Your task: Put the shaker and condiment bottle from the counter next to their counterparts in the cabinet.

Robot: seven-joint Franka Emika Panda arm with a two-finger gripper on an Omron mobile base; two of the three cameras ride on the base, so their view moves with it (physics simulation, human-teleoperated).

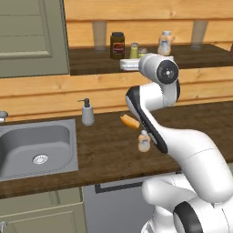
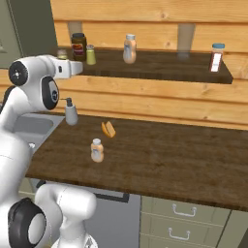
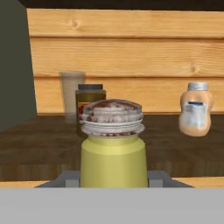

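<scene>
I hold the shaker (image 3: pixel 113 151) upright between my fingers, my gripper (image 3: pixel 113 179) closed on its yellow-green body; its silver-grey cap fills the middle of my hand view. My hand is level with the front edge of the cabinet (image 2: pixel 160 68), at its left end.

I count two shakers: the one in my grasp and its twin (image 2: pixel 90 54) standing on the shelf just right of the dark brown jar (image 2: pixel 78 46). I count two condiment bottles: one (image 2: pixel 129 49) on the shelf, right of the twin shaker and apart from it, and one (image 2: pixel 97 150) standing on the counter (image 2: pixel 160 160) near its front edge. One orange wedge (image 2: pixel 108 129) lies on the counter behind that bottle. One soap dispenser (image 2: pixel 70 112) stands by the sink (image 1: pixel 32 148).
</scene>
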